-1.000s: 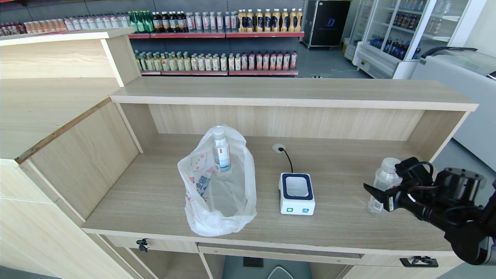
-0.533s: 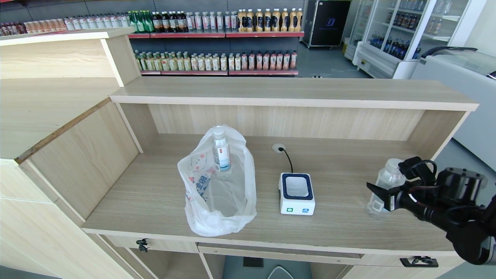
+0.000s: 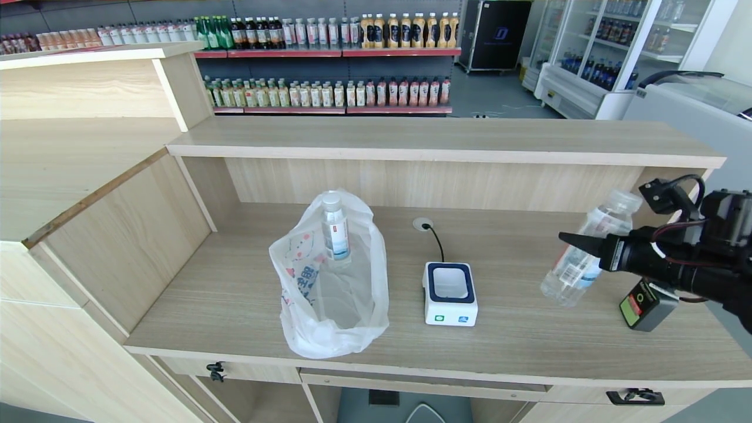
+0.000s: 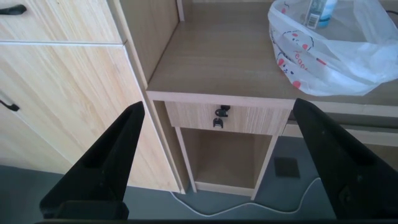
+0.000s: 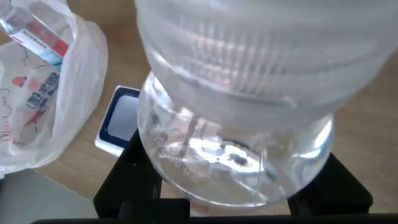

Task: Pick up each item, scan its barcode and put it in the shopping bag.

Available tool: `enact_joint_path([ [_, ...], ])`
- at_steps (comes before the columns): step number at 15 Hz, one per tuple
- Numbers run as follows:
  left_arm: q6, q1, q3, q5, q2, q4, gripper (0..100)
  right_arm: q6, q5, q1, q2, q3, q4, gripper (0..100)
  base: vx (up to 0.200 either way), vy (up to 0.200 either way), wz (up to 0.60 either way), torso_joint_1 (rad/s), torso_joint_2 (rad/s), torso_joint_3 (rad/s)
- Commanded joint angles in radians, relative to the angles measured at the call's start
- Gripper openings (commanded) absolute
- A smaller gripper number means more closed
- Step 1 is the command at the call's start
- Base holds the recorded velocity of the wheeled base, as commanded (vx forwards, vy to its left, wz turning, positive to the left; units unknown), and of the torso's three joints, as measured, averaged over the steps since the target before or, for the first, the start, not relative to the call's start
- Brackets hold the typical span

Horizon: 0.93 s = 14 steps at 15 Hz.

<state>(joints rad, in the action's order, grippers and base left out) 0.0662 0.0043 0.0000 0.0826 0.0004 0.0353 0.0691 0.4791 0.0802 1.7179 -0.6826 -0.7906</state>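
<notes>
**One bottle bagged, one in the air**

A clear plastic bottle with a red and white label [image 3: 335, 232] stands in the white plastic shopping bag [image 3: 305, 311]. The right gripper [image 3: 583, 249] squeezes a second clear plastic water bottle [image 3: 578, 267]. It is tilted above the wooden counter [image 3: 517, 346], near the white and blue scanner box [image 3: 449, 292]. It probably still needs scanning and bagging, though that is hard to tell. The left gripper [image 4: 217, 107] is spread wide, holding nothing.

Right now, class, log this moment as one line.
right claw: shut on clear bottle, tilted above counter | scanner: not yet reached | shopping bag: one bottle inside | left claw: open
</notes>
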Motion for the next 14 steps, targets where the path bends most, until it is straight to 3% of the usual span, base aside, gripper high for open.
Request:
enact_joint_path([
  [1, 0.000, 0.000, 0.000, 0.000, 0.000, 0.000, 100, 0.138, 0.055, -0.065, -0.258, -0.282, 0.317, 0, 0.000, 0.000, 0.00, 0.000, 0.00, 0.000],
  [2, 0.000, 0.000, 0.000, 0.000, 0.000, 0.000, 100, 0.170, 0.067, -0.122, -0.313, -0.420, 0.498, 0, 0.000, 0.000, 0.00, 0.000, 0.00, 0.000],
  [4, 0.000, 0.000, 0.000, 0.000, 0.000, 0.000, 100, 0.175, 0.067, -0.178, -0.351, -0.558, 0.673, 0, 0.000, 0.000, 0.00, 0.000, 0.00, 0.000],
  [14, 0.000, 0.000, 0.000, 0.000, 0.000, 0.000, 100, 0.175, 0.058, -0.504, -0.666, -0.629, 1.125, 0, 0.000, 0.000, 0.00, 0.000, 0.00, 0.000],
])
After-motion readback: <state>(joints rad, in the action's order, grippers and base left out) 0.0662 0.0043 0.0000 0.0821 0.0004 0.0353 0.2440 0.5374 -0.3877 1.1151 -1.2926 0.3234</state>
